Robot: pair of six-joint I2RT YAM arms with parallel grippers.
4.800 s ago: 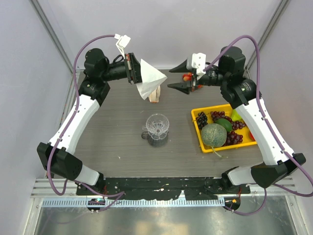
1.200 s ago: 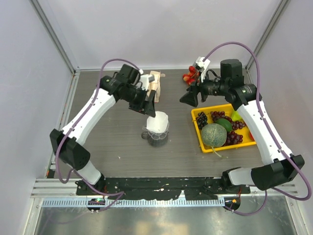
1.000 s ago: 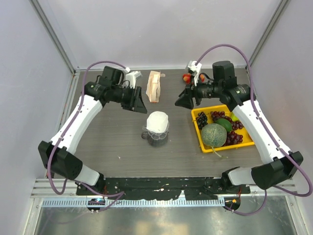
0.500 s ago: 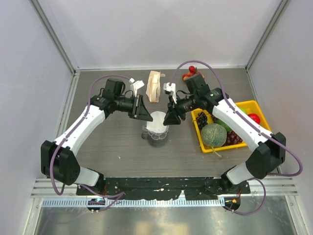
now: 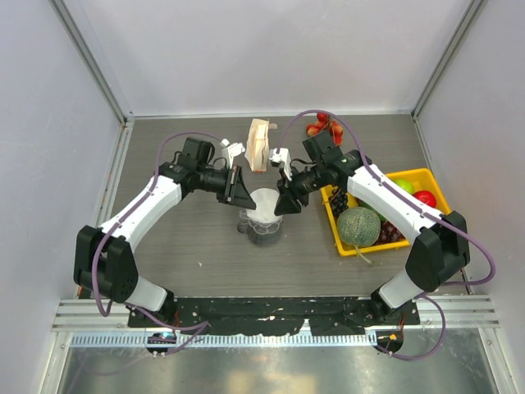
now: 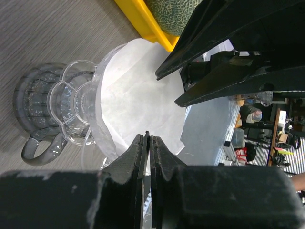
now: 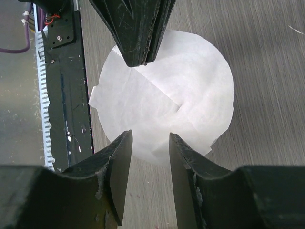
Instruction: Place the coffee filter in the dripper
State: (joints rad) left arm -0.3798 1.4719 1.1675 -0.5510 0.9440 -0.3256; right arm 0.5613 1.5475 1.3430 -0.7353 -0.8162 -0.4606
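Note:
The white coffee filter [image 5: 264, 199] sits opened as a cone in the clear ribbed dripper [image 5: 264, 227], which stands on a clear glass cup with a handle [image 6: 29, 110]. My left gripper [image 5: 245, 190] is shut, and its tips [image 6: 147, 139] rest on the filter's left rim [image 6: 138, 95]. It also shows in the right wrist view [image 7: 143, 62], pointing into the filter [image 7: 181, 95]. My right gripper [image 5: 282, 203] is open and empty. Its fingers [image 7: 148, 138] straddle the filter's right rim.
A beige pack of stacked filters [image 5: 259, 146] stands behind the dripper. A yellow tray [image 5: 385, 245] on the right holds a melon [image 5: 358, 227], grapes and other fruit. Red fruit [image 5: 322, 125] lies at the back.
The filter went from held aloft in my left gripper to resting in the dripper. My left gripper let go, drew back, then returned shut. My right gripper moved down to the filter.

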